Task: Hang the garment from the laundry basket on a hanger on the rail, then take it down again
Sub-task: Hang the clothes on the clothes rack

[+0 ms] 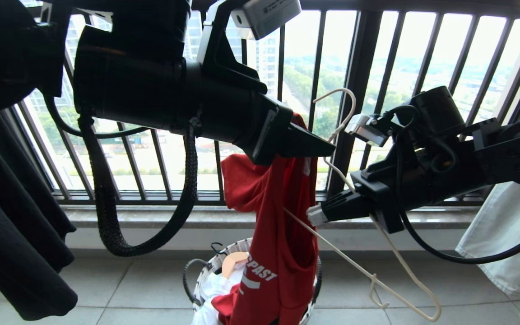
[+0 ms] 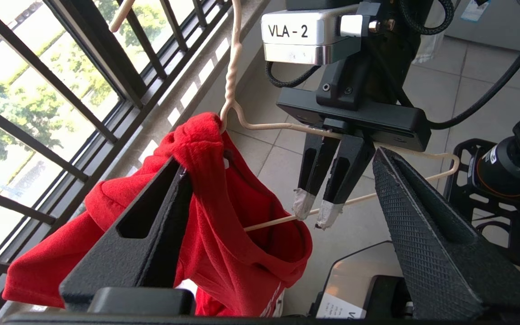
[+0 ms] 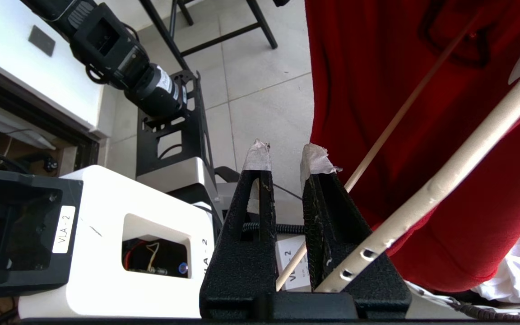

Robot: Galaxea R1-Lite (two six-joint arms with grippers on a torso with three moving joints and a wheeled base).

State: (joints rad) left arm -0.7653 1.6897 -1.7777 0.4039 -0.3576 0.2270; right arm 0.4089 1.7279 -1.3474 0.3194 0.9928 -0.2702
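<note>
— Black window bars (image 1: 359, 90) and grey floor tiles (image 1: 129, 289) fill your background. How many garments do you count?

— One red T-shirt (image 1: 278, 225), draped on the single white wire hanger (image 1: 404, 266), its hem reaching into the one laundry basket (image 1: 206, 275). You also see a black shirt (image 1: 11, 216) at the left edge and pale cloth (image 1: 503, 234) at the right, both cut off.

— And your fingers?

— Your left gripper (image 2: 278, 198) stands spread wide by the shirt's collar, one finger touching the cloth. Your right gripper (image 3: 285, 158) is clamped on the hanger's wire. No rail shows; the basket's contents are mostly hidden.
</note>
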